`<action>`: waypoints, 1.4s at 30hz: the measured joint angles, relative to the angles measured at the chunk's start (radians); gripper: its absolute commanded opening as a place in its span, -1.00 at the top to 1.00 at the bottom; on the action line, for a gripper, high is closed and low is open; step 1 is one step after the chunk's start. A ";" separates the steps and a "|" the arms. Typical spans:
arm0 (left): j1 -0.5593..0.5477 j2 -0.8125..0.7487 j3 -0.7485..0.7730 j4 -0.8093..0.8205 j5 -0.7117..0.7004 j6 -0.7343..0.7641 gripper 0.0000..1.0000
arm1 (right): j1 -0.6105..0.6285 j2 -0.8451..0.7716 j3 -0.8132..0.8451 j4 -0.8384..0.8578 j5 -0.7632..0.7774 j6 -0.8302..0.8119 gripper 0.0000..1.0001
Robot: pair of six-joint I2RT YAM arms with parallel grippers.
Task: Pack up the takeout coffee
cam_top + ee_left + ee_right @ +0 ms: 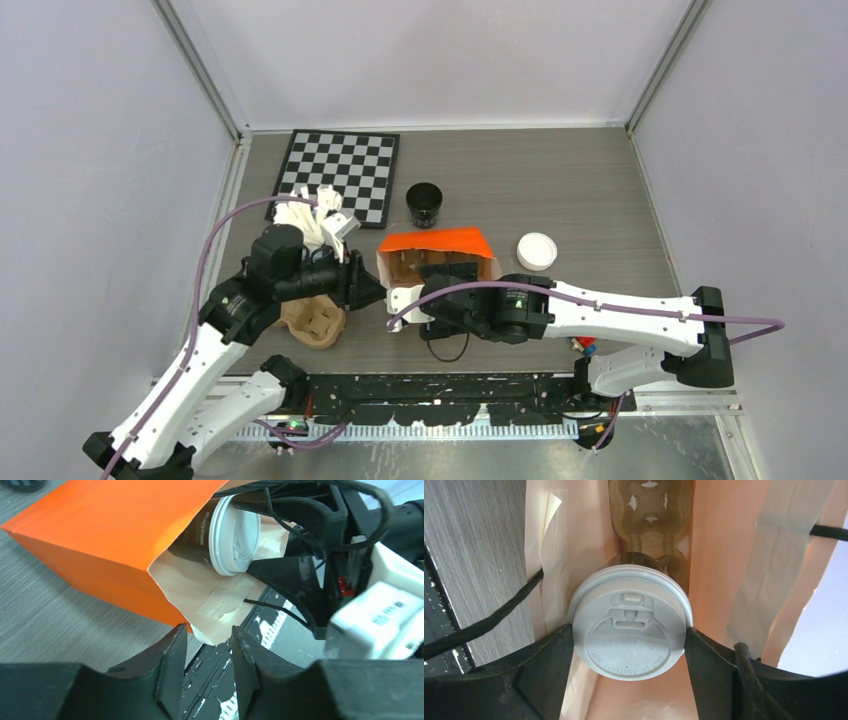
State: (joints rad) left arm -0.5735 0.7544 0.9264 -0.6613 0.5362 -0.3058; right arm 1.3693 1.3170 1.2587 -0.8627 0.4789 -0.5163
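An orange paper bag (436, 242) lies on its side, mouth toward the arms. My right gripper (629, 647) is shut on a black takeout coffee cup with a white lid (629, 630), fingers on either side of the lid, holding it inside the bag's mouth. The same cup (200, 530) shows in the left wrist view. A brown cup carrier (646, 510) lies deeper in the bag. My left gripper (209, 637) is open, with the bag's pale lower lip (215, 625) at its fingertips. An uncapped black cup (424, 204) stands behind the bag. A loose white lid (537, 251) lies to its right.
A checkerboard (340, 175) lies at the back left. A cup stuffed with white sticks (315, 222) stands beside my left arm. A second brown cardboard carrier (315, 323) lies near the front left. The black frame rail (450, 385) runs along the near edge.
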 measured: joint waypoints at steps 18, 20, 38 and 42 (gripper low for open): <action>0.000 -0.053 -0.077 -0.007 -0.187 -0.208 -0.01 | 0.000 0.000 -0.051 0.077 0.037 0.023 -0.49; 0.000 -0.051 -0.082 0.004 -0.192 -0.217 0.04 | 0.000 0.000 -0.051 0.077 0.036 0.023 -0.49; 0.000 -0.084 -0.123 0.066 -0.152 -0.237 1.00 | 0.000 -0.066 -0.053 0.055 0.066 0.069 -0.48; 0.000 -0.084 -0.123 0.067 -0.142 -0.236 1.00 | 0.000 -0.099 -0.053 0.046 0.080 0.084 -0.48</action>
State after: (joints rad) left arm -0.5735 0.6708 0.8032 -0.5941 0.3939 -0.5419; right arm 1.3697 1.2182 1.2057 -0.8169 0.5591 -0.4320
